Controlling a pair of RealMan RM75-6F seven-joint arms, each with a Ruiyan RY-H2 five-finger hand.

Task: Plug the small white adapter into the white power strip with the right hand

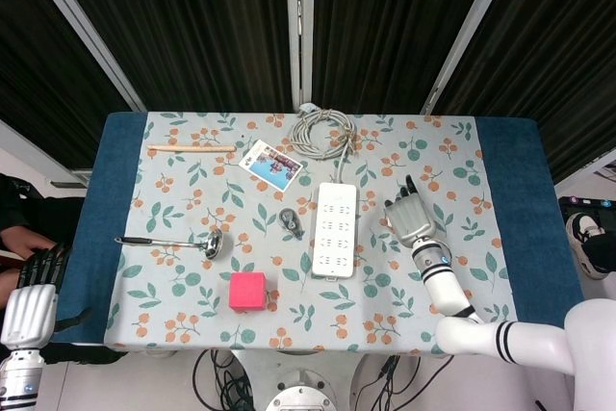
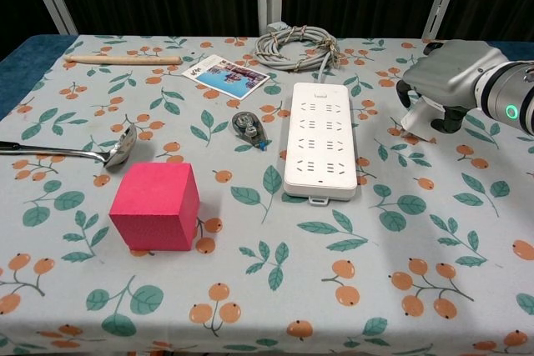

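My right hand [image 2: 446, 89] is releasing the small white plastic adapter [image 2: 415, 120]; I should open the hand and draw it back from the adapter.

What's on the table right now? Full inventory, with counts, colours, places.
power strip: 1, white, table centre
cable: 1, grey, coiled behind the strip
adapter: 1, white, on the table at right of strip
cube: 1, pink, front left
ladle: 1, metal, left
wooden stick: 1, tan, back left
card: 1, printed, beside the stick
correction tape: 1, grey, left of strip
tablecloth: 1, floral
right hand: releasing adapter
left hand: off table's left edge
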